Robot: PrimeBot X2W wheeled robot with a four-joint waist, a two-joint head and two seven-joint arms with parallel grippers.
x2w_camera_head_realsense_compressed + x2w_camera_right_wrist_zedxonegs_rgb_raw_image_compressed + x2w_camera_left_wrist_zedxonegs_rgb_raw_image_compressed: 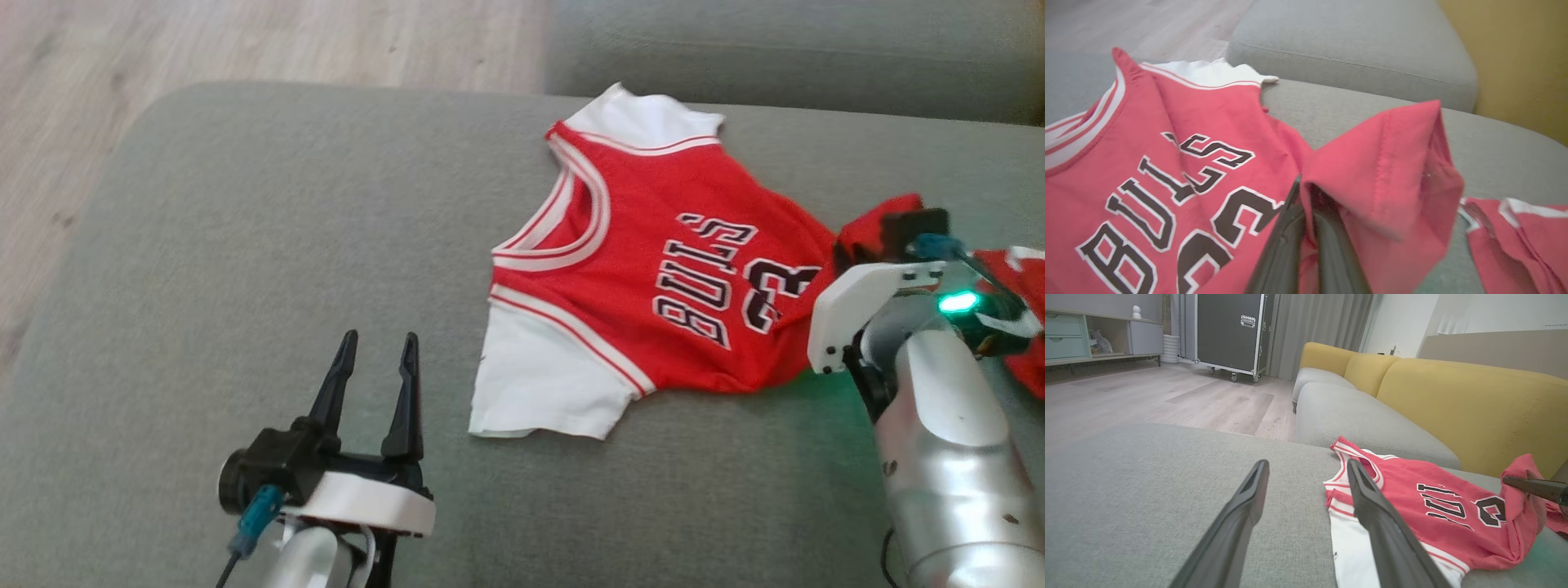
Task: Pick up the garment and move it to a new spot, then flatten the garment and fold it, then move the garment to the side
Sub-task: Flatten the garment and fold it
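You face a broad grey cushion [204,269], its woven cover finely textured and its corners rounded. Pale wood floor [204,41] shows past its far-left edge, and a mustard-yellow backrest [1453,404] rises in the left wrist view. The garment [653,269], a red jersey with white sleeves, striped trim and black lettering outlined in white, lies mostly flat on the cushion's right half, neckline toward your left. Its lower hem is lifted into a folded peak, pinched between the fingers of your right gripper [1305,192], which are closed tight on the cloth. A second red cloth [1515,232] with white trim lies just beside that hem. Your left gripper [374,359] sits over bare cushion near the white sleeve but apart from it, its two tapered dark fingers spread with nothing between them. A wide stretch of uncovered cushion runs from the garment left to the rounded edge. A seam separates a second grey cushion [775,49] beyond the far sleeve.
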